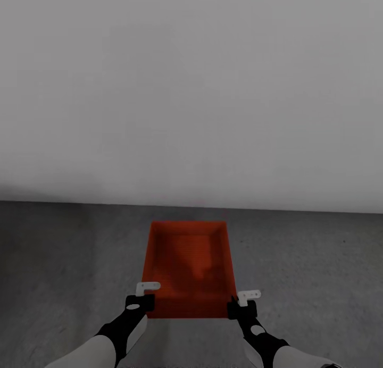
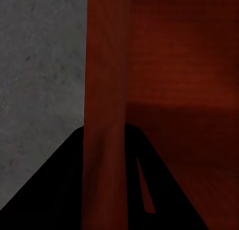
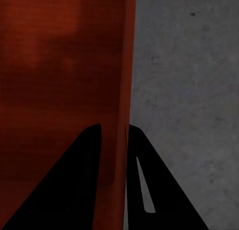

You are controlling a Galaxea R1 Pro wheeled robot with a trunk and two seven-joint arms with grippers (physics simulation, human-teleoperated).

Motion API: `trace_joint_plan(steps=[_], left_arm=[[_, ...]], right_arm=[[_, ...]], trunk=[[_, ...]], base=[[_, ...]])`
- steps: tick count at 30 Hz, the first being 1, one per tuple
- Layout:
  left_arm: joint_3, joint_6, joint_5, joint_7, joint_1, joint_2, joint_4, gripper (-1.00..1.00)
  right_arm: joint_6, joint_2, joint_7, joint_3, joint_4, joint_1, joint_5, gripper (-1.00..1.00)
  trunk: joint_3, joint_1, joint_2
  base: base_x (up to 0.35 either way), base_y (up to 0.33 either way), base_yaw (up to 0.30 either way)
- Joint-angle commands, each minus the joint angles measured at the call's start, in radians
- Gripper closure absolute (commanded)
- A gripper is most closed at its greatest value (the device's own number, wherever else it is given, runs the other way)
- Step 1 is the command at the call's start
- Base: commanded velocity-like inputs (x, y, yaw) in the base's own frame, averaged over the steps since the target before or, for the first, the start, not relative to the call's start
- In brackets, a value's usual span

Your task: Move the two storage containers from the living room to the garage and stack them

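Observation:
One orange-red storage container [image 1: 189, 267] sits low over the garage's dark grey concrete floor [image 1: 64, 261], open side up and empty. My left gripper [image 1: 144, 300] is shut on its near left wall, and my right gripper [image 1: 242, 304] on its near right wall. In the left wrist view the thin red wall [image 2: 104, 90] runs between the dark fingers of the left gripper [image 2: 104, 133]. The right wrist view shows the right gripper [image 3: 113, 128] pinching the wall [image 3: 117, 65] the same way. Whether the bin touches the floor I cannot tell. The second container and the living room are out of view.
A plain pale grey wall [image 1: 191, 91] stands close behind the bin, meeting the floor just beyond its far edge. Bare concrete stretches to the left and to the right [image 1: 319, 261] of the bin.

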Motion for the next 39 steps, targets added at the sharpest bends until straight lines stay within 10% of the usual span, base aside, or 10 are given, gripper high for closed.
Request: trace_joint_plan(steps=[1, 39], left_arm=[[0.073, 0.004, -0.004, 0.011, -0.001, 0.01, -0.006, 1.0], [0.073, 0.004, -0.004, 0.011, -0.001, 0.01, -0.006, 1.0]], right_arm=[[-0.002, 0.0, -0.001, -0.009, 0.009, 0.0, -0.003, 1.0], [-0.002, 0.0, -0.001, -0.009, 0.009, 0.0, -0.002, 1.0]], trunk=[[-0.005, 0.004, -0.008], [-0.185, 0.15, -0.274]], base=[[0.0, 0.0, 0.0], [0.0, 0.0, 0.0]])
